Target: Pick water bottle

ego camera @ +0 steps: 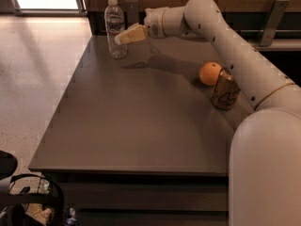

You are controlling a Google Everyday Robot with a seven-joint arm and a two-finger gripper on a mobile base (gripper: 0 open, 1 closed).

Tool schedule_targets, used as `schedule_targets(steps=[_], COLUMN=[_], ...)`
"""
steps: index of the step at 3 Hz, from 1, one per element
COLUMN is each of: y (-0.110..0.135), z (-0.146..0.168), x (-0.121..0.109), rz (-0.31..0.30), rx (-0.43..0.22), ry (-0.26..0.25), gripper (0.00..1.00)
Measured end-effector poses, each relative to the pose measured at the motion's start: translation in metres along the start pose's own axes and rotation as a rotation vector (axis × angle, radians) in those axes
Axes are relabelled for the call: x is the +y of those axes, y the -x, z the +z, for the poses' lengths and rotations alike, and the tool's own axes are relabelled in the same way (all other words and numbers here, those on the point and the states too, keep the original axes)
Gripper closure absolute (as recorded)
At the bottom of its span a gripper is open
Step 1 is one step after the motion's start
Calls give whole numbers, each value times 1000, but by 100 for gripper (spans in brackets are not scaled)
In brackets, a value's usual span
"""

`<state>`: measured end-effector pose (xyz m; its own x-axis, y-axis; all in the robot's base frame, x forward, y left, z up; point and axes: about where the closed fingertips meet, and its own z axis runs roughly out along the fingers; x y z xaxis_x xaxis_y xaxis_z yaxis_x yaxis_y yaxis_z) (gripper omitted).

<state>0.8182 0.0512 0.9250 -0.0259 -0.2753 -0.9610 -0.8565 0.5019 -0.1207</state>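
Note:
The water bottle (115, 28) is a tall clear plastic bottle with a white cap. It stands upright near the far left corner of the dark table (131, 121). My gripper (121, 37) is stretched out from the right on the white arm. Its pale fingers reach the bottle's right side at mid height, touching or nearly touching it. The fingertips overlap the bottle in this view, so the grip is unclear.
An orange (209, 73) and a gold drink can (224, 89) stand at the table's right side, under my arm. A dark wall and a rail run behind the table. Pale floor lies to the left. Dark equipment (23, 201) sits at the bottom left.

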Motion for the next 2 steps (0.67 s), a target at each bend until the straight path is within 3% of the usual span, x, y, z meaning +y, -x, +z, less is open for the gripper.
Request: schedule_targets(steps=[2], y=[11], z=[12], x=[18], rz=[-17], rx=[-33], ry=[23], gripper=[0])
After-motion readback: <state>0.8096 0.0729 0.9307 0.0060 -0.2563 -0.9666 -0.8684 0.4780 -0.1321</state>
